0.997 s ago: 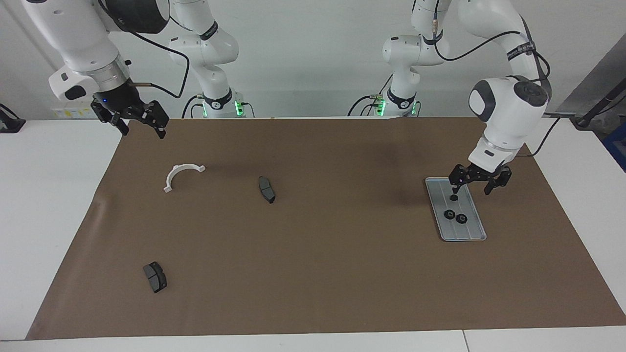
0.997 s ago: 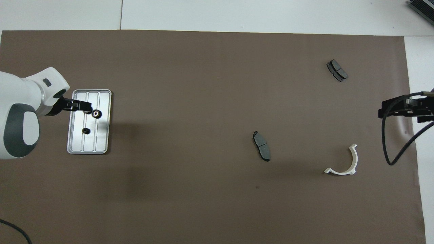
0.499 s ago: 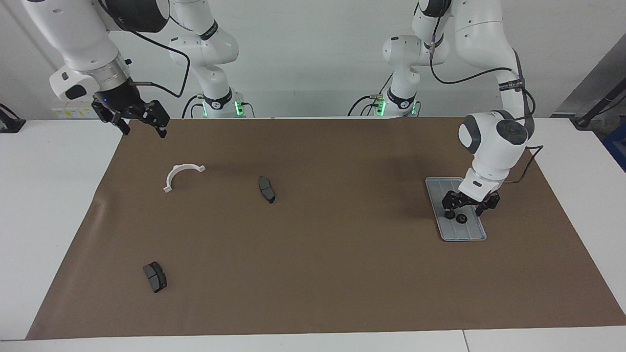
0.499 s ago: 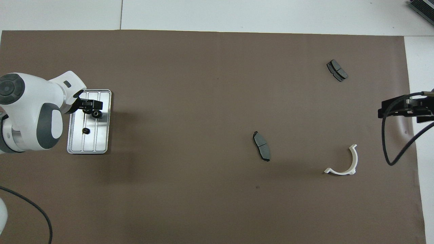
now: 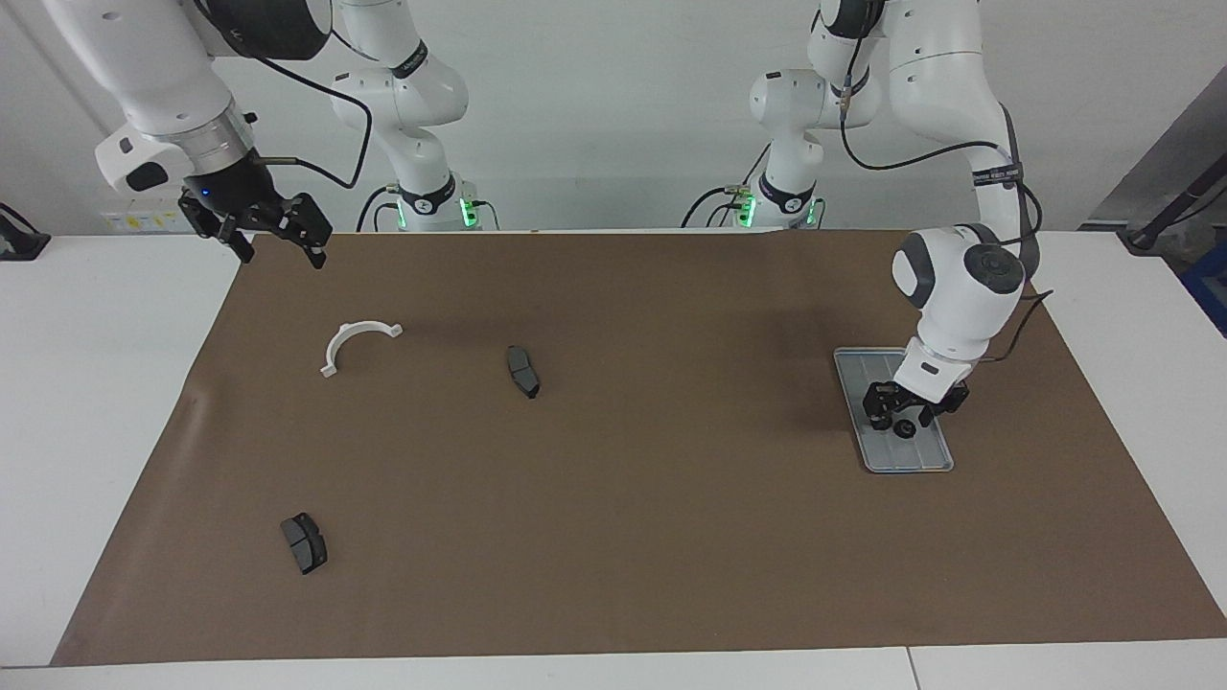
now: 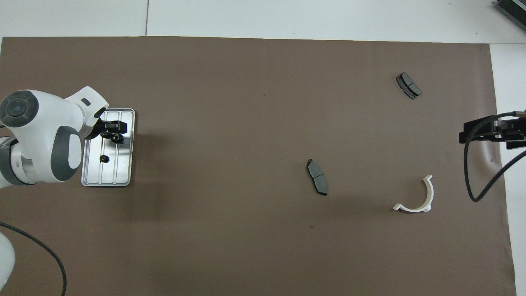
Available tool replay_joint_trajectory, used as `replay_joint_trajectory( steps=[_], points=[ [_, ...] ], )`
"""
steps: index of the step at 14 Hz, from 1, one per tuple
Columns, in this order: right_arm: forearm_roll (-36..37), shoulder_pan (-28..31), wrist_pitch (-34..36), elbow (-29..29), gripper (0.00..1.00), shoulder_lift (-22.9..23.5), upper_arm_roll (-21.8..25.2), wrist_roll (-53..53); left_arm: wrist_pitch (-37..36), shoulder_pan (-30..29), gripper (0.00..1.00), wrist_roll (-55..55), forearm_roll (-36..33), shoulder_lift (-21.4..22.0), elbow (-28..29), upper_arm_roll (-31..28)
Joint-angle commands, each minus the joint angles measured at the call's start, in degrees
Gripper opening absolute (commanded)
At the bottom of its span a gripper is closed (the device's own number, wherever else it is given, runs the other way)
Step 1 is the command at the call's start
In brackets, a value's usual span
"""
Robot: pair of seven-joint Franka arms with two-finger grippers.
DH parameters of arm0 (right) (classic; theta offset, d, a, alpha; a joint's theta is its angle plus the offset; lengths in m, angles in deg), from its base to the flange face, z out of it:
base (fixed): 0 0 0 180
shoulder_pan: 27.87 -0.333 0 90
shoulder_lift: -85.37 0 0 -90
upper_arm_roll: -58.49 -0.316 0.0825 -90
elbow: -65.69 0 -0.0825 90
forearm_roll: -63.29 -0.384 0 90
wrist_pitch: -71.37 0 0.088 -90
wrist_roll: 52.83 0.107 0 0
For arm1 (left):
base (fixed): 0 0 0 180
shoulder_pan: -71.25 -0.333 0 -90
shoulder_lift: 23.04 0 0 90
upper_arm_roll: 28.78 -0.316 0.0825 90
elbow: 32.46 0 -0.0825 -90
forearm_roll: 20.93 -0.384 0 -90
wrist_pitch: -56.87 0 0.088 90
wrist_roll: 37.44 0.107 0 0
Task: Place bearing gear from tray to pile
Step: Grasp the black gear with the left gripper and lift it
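The silver-grey tray [image 5: 906, 460] lies on the brown mat toward the left arm's end of the table; it also shows in the overhead view [image 6: 107, 176]. Small black gears lie in it: one [image 5: 903, 430] beside the gripper, shown from above too [image 6: 116, 139], and another [image 6: 104, 158] nearer to the robots. My left gripper [image 5: 896, 420] is down in the tray, right at a gear; from above it [image 6: 111, 132] covers that spot. My right gripper [image 5: 278, 244] waits open and empty, raised over the mat's edge at the right arm's end [image 6: 491, 133]. No pile of gears shows outside the tray.
A white arc-shaped bracket [image 5: 357, 343] lies toward the right arm's end. One dark grey curved pad [image 5: 522, 371] lies near the mat's middle, another [image 5: 304, 542] farther from the robots. White table surrounds the mat [image 5: 671, 537].
My left gripper has come almost straight down into the tray, at the pair of gears. The right arm has not moved.
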Motion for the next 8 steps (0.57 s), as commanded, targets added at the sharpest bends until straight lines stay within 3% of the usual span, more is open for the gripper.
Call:
replay_joint_trajectory(
  steps=[1,8],
  points=[
    [-1.3,0.7,0.0,-0.6,1.00,-0.9,-0.4,0.8,-0.3,1.6,0.80,-11.0,-0.8,0.4,1.2,-0.5],
    [-1.3,0.6,0.0,-0.6,1.00,-0.9,-0.4,0.8,1.5,0.8,0.70,-32.0,-0.8,1.0,3.8,-0.5]
  ],
)
